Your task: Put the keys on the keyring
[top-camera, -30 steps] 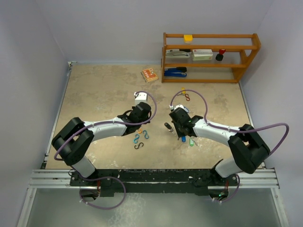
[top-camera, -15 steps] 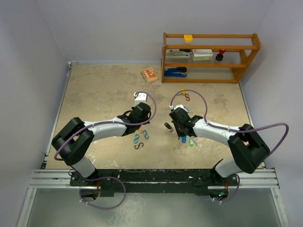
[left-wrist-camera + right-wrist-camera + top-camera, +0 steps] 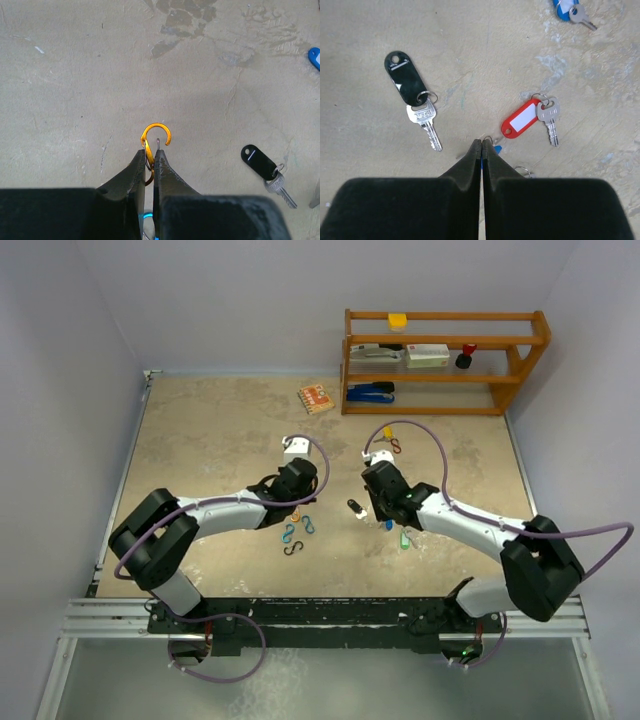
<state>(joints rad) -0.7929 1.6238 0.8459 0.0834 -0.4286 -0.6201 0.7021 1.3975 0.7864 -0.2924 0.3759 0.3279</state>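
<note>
My left gripper [image 3: 150,150] is shut on an orange S-shaped clip [image 3: 155,136] that sticks out past its fingertips just above the table; in the top view it [image 3: 297,508] sits left of centre. A black-tagged key [image 3: 260,161] lies to its right. My right gripper [image 3: 481,143] is shut, with a blue tag and a small ring showing at its tips. Ahead of it lie the black-tagged key [image 3: 405,80], a red-tagged key [image 3: 522,118] and another blue-tagged key [image 3: 567,10]. In the top view the right gripper [image 3: 385,518] is beside a green-tagged key [image 3: 405,538].
Blue [image 3: 288,532], teal [image 3: 309,524] and black [image 3: 292,548] S-clips lie below my left gripper. A wooden shelf [image 3: 445,360] stands at the back right, an orange notebook [image 3: 316,398] to its left. A yellow tag [image 3: 387,430] lies mid-table.
My right arm has swung so its elbow sits farther right, and its gripper has shifted slightly up the table. The left arm and the orange clip have not moved.
</note>
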